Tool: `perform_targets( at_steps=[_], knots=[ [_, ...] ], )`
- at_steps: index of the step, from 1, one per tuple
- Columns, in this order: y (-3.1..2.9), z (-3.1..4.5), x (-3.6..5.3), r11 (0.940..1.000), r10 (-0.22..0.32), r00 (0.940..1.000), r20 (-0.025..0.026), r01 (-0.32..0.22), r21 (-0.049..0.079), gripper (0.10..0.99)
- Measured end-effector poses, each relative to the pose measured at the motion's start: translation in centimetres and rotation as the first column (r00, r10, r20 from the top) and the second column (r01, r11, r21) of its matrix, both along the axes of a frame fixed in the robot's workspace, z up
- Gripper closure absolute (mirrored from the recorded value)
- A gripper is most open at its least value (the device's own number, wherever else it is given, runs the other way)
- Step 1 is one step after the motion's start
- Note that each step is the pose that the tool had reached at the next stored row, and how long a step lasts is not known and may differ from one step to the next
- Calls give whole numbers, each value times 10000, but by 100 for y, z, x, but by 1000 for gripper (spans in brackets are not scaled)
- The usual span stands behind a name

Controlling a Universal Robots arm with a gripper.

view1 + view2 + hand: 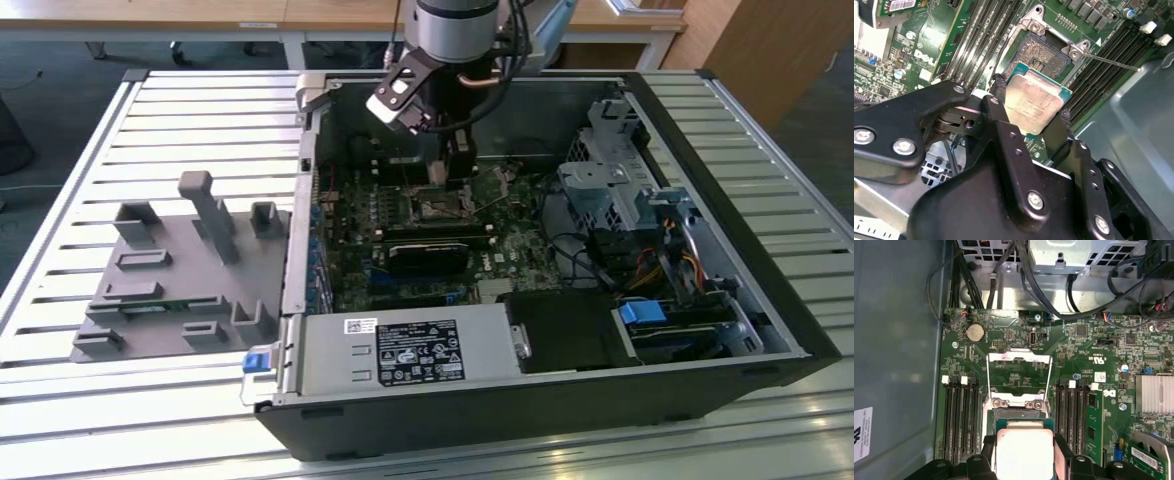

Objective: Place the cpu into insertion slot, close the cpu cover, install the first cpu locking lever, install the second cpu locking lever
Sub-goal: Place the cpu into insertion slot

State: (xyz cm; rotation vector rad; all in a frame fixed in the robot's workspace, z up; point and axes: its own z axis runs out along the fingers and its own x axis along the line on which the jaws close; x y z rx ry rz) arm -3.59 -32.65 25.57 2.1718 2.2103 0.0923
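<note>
— What do we see from the exterior view's left?
— A grey fixture [174,270], then the open case [534,425], where our gripper [447,180] hangs over the board.
— And the cpu?
— In both wrist views our gripper [1031,109] [1024,456] clamps the cpu [1036,97] [1024,450] over the slot [1046,50]; we cannot tell if they touch. The cover [1019,358] lies open, and memory slots [961,415] flank it.

Slatted table [200,110] w/ open PC case [534,415] & grey fixture [160,290]
</note>
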Motion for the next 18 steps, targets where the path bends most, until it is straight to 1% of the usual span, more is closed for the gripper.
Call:
perform_targets(
  at_steps=[7,18],
  knots=[
    [12,-96,-11,10000,23,10000,-1,-23,-1,545],
    [37,-219,-24,10000,23,10000,-1,-23,-2,545]
  ],
)
